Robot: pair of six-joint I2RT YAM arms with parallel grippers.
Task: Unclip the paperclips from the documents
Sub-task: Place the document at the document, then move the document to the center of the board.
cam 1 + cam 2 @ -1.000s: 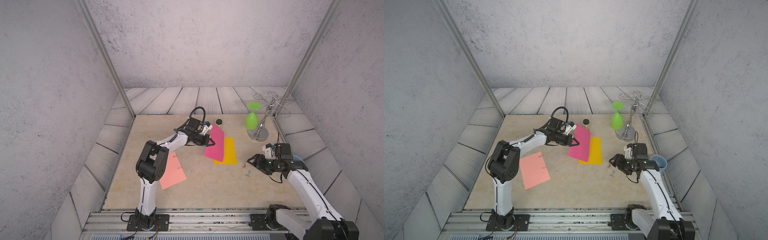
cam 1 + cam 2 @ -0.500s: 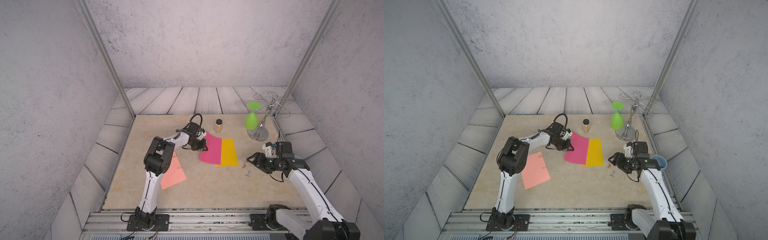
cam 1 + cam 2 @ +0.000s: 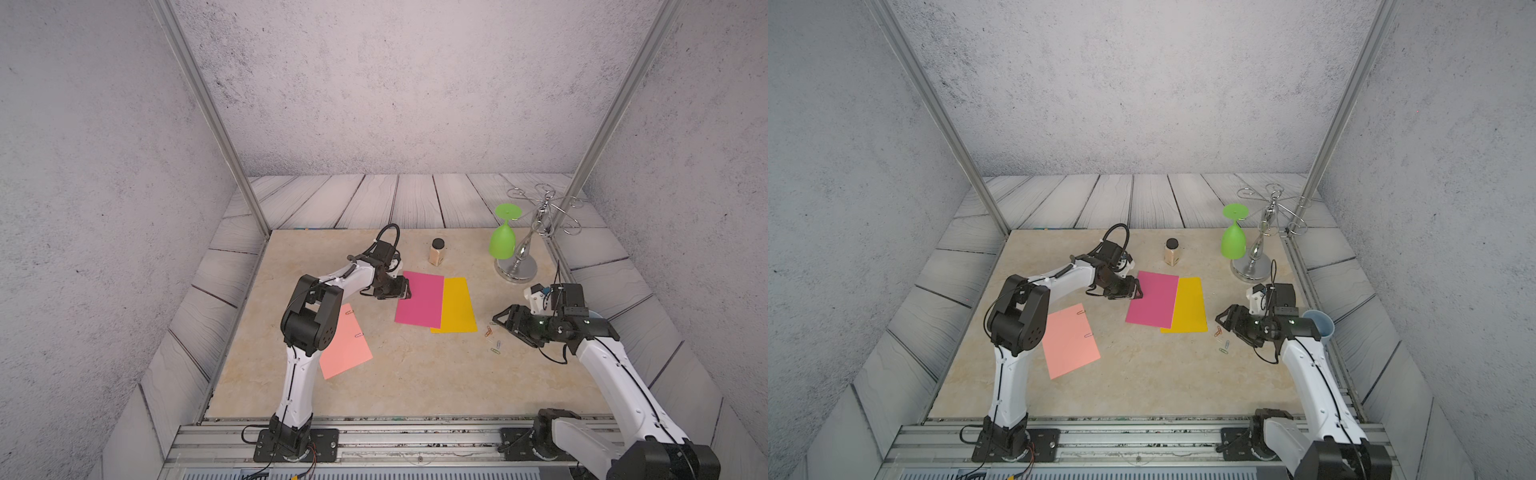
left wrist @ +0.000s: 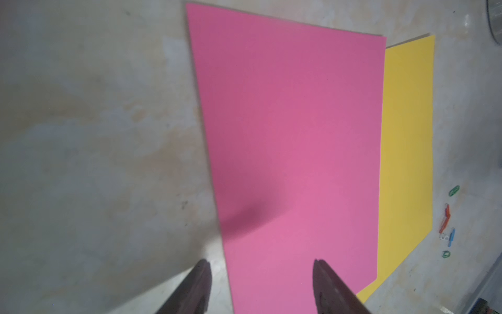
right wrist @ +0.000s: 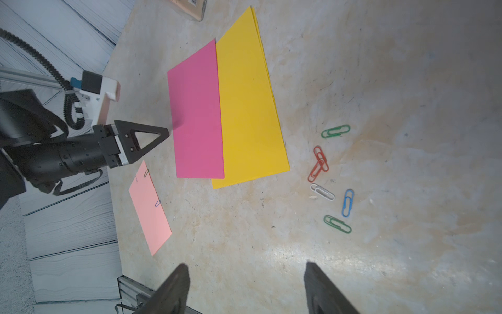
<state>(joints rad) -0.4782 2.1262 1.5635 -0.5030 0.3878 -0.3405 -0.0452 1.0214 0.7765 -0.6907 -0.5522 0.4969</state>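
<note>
- Paperclips (image 5: 330, 176): you have six loose ones on the bare table (image 3: 395, 374), at about 4 o'clock from its middle in both top views (image 3: 1222, 340). They are two green, two orange-red that touch each other, one silver and one blue.
- Two more clips sit on one long edge of the salmon pink sheet (image 3: 347, 343), one near a corner (image 5: 146, 173) and one further along the edge (image 5: 157, 203). That sheet lies flat at about 8 o'clock, well apart from the other two sheets.
- Your magenta sheet (image 3: 419, 299) lies near the table's middle, with one long edge over the yellow sheet (image 3: 457, 305). I can see no clip on either of them. The loose clips lie just beside the yellow sheet's near corner, at its 4 o'clock.
- Your left gripper (image 4: 260, 262) is at the magenta sheet's 9 o'clock edge, near the far corner. Its fingers stand well apart, one over bare table and one over the sheet, and they grip nothing.
- Your right gripper (image 5: 245, 265) hovers at about 3 o'clock from the loose clips. Its fingers are spread wide with only bare table between them.
- A small jar (image 3: 436, 251) stands at 12 o'clock. A green glass (image 3: 503, 239) hangs upside down on a metal rack (image 3: 519, 266) at 2 o'clock.
</note>
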